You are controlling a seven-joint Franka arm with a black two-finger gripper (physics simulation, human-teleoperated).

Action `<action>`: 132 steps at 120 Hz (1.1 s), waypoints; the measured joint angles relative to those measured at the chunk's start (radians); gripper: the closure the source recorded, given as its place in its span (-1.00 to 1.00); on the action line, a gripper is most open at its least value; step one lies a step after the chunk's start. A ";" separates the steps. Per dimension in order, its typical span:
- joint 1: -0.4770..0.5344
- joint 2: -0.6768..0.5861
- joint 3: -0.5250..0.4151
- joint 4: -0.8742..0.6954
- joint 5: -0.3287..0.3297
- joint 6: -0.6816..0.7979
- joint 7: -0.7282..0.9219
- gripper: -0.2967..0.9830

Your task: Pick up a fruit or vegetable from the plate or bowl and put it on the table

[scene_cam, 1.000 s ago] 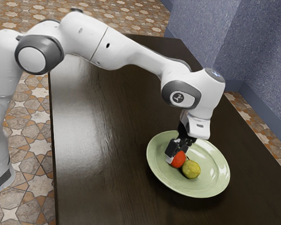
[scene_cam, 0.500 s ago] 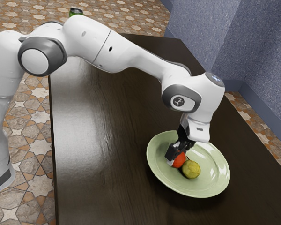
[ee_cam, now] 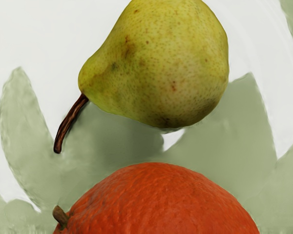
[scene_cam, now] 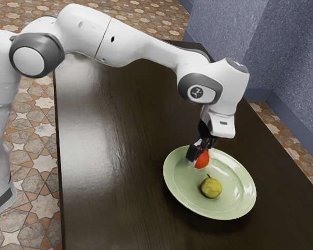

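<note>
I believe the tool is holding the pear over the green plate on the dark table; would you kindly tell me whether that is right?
Not quite: the exterior view shows the tool holding the orange, while the pear lies on the plate. The held fruit is indeed over that green plate, on the dark table.

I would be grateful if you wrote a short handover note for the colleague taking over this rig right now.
Gripper: shut on the orange-red fruit, holding it above the plate.
Other things: the pear lies on the green plate, with its stem on; the plate sits on the dark table.
Done: one fruit picked up off the plate.
Left: carry it past the plate's rim, set it down on the table and let go. The bare tabletop toward the exterior view's left looks like a sensible spot.
</note>
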 joint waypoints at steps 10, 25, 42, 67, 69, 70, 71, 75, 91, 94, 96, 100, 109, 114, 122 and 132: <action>0.002 -0.034 0.028 0.000 0.001 -0.036 -0.016 0.00; 0.006 -0.071 0.100 0.000 0.001 -0.091 -0.042 -0.01; 0.005 -0.081 0.188 0.000 -0.001 -0.138 -0.071 0.00; 0.007 -0.081 0.298 0.001 -0.004 -0.188 -0.115 0.00; 0.009 -0.081 0.305 0.001 -0.004 -0.192 -0.119 0.00; 0.010 -0.081 0.308 0.001 -0.004 -0.194 -0.120 -0.01; 0.011 -0.081 0.311 0.001 -0.005 -0.195 -0.122 -0.01; 0.011 -0.081 0.324 0.001 -0.005 -0.202 -0.129 0.00; 0.014 -0.077 0.361 0.001 -0.005 -0.218 -0.152 0.00; 0.014 -0.076 0.362 0.001 -0.005 -0.220 -0.156 0.00; 0.014 -0.075 0.363 0.001 -0.005 -0.221 -0.159 0.00; 0.013 -0.075 0.364 0.002 -0.005 -0.223 -0.164 -0.05; 0.012 -0.075 0.365 0.004 -0.006 -0.227 -0.173 -0.21; 0.012 -0.076 0.366 0.007 -0.008 -0.229 -0.178 -0.29; 0.013 -0.076 0.373 0.008 -0.013 -0.231 -0.187 -0.38; 0.018 -0.077 0.379 0.009 -0.019 -0.233 -0.197 -0.45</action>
